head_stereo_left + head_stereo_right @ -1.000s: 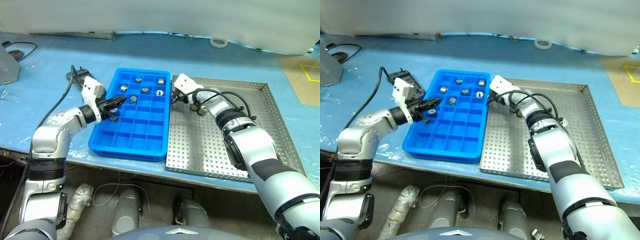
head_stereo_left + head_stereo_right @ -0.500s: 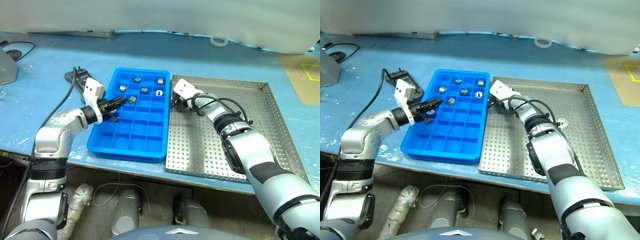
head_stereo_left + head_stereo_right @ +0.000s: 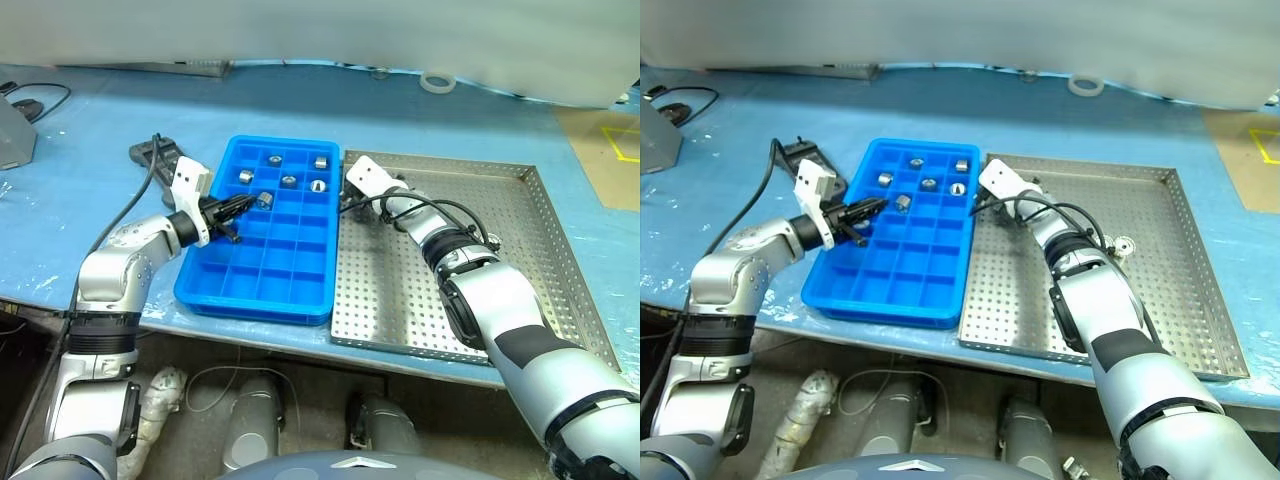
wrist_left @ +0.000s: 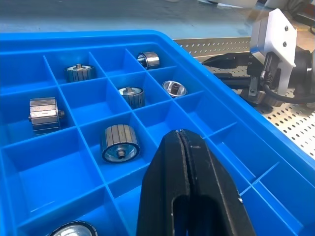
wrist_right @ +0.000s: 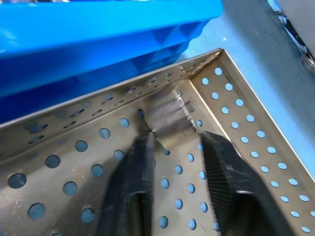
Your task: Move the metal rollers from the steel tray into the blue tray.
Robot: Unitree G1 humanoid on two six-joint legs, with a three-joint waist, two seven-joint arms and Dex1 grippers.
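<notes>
On the blue table cover (image 3: 90, 150), left claw (image 3: 240, 203) shut empty, right claw (image 5: 172, 147) gripping a roller (image 5: 170, 120).

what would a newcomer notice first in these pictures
The bright blue tray stands out, left of the perforated steel tray, with several metal rollers in its far compartments. At the steel tray's far left corner, the right end effector straddles one more roller.

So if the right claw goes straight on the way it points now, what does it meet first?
Probably the metal roller lying right between its fingers, in the corner of the steel tray. Behind it comes the tray's rim, then the blue tray. Depth is hard to judge.
</notes>
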